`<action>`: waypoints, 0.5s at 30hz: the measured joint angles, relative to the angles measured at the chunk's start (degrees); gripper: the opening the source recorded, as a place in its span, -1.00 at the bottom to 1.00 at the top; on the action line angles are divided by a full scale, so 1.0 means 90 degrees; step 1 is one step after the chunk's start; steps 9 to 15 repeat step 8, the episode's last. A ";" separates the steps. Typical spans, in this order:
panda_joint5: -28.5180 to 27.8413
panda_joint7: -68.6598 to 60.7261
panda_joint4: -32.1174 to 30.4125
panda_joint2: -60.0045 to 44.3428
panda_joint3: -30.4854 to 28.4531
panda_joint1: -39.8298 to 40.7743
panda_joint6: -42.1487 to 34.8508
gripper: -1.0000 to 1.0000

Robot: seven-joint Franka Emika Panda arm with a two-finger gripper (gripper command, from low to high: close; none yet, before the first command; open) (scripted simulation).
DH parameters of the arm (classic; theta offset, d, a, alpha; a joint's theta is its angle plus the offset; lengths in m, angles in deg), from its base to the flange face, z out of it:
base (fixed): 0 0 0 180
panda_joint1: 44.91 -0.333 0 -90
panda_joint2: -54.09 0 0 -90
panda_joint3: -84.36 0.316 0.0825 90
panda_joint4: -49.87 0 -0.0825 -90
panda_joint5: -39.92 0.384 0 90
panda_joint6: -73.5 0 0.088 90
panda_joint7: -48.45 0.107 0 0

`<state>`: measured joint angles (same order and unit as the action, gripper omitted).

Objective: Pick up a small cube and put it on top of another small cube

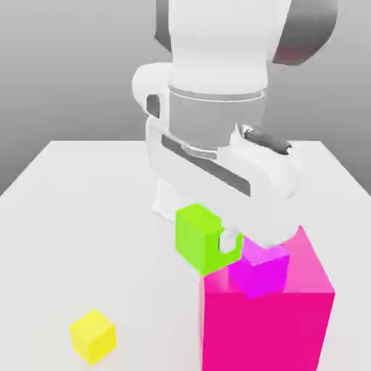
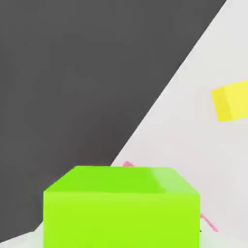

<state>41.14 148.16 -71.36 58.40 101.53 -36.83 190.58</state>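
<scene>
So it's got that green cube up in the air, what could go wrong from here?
1. The lime-green cube seems held near one edge by the tool, so it might twist or slip out.
2. It hangs right beside the big pink block and the small magenta cube; a careless swing could bump them.
3. The yellow cube sits loose and far off on the table; an off-centre release could tip the green one off.

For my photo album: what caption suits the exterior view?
Robot gripper holding a green cube above the table, beside a pink block, yellow cube waiting.
</scene>
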 joint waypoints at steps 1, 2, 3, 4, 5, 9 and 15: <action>0.0032 -0.0057 -0.0094 0.0038 -0.0003 -0.0047 0.0062 -1.00; 0.0034 -0.0075 -0.0226 0.0002 0.0004 -0.0055 0.0232 -1.00; 0.0020 -0.0071 -0.0376 -0.0071 0.0014 -0.0057 0.0455 -1.00; -0.0003 -0.0058 -0.0536 -0.0162 0.0022 -0.0061 0.0703 1.00; -0.0003 -0.0058 -0.0536 -0.0162 0.0022 -0.0062 0.0703 1.00; -0.0003 -0.0058 -0.0536 -0.0162 0.0022 -0.0061 0.0703 1.00; -0.0003 -0.0058 -0.0536 -0.0162 0.0022 -0.0061 0.0703 1.00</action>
